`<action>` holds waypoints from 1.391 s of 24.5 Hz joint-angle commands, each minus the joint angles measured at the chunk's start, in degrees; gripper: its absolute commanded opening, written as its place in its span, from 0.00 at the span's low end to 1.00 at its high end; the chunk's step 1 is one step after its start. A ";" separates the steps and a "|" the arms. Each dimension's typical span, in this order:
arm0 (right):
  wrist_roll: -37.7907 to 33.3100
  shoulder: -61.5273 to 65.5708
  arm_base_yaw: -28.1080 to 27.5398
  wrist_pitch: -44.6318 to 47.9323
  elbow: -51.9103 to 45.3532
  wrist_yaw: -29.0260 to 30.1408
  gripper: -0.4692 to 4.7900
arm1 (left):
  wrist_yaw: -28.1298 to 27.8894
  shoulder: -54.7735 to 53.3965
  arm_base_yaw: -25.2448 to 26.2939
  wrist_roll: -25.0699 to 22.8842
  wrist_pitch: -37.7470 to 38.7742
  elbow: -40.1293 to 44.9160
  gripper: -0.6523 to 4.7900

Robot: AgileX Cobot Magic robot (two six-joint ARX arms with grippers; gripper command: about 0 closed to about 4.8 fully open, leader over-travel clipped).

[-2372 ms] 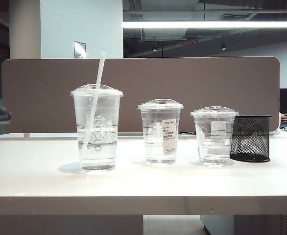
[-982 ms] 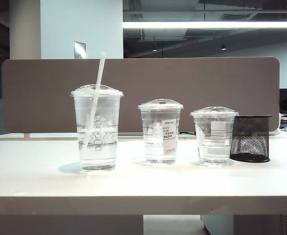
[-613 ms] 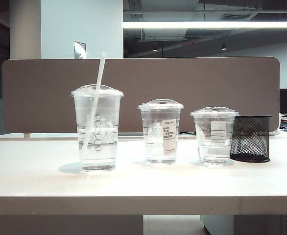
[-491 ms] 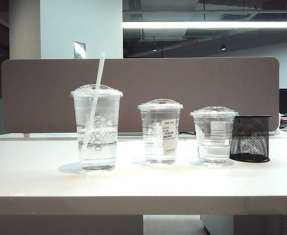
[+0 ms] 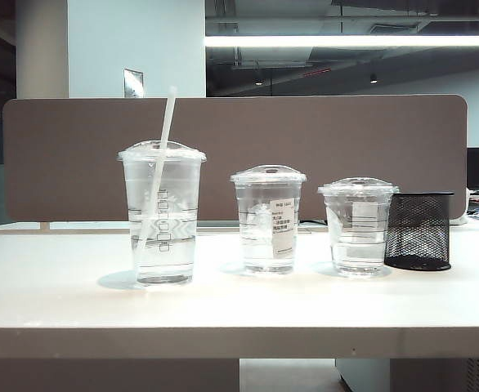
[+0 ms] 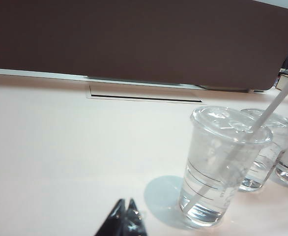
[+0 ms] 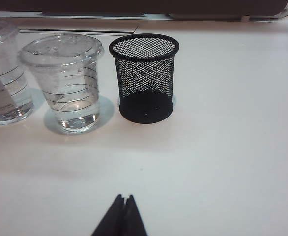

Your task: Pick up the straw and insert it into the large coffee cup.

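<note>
A: What has just changed on the table?

B: A moment ago a dark arm showed far left of the large cup. It is gone from the exterior view now. The cups have not moved.

A: Where is the straw?

B: Already through the large cup's domed lid, leaning, its lower end in the water. The task looks finished, I judge.

A: And the claws?

B: The left gripper has its fingers pressed together, empty, near the large cup. The right gripper is likewise closed and empty, well apart from the mesh pot.

A: Any writing?

B: The middle cup, right of the large cup, has a white label, too small to read. The large cup shows printed squares only.
</note>
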State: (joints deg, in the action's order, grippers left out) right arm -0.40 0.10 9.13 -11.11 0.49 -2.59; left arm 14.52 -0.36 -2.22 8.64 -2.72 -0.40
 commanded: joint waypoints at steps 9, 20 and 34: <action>0.00 -0.07 0.00 0.61 -0.35 -0.07 0.08 | -7.04 -0.04 0.04 -11.45 12.52 -0.11 0.12; 0.00 -0.07 0.00 0.61 -0.35 -0.07 0.08 | -15.39 -0.04 0.04 -8.63 13.42 -0.11 0.12; 0.00 -0.07 -0.04 0.61 -0.35 -0.22 0.08 | -15.39 -0.04 0.07 -8.63 13.42 -0.11 0.12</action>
State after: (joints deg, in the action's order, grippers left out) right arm -0.40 0.10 9.10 -11.11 0.49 -2.61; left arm -0.60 -0.36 -2.24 -0.19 10.15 -0.47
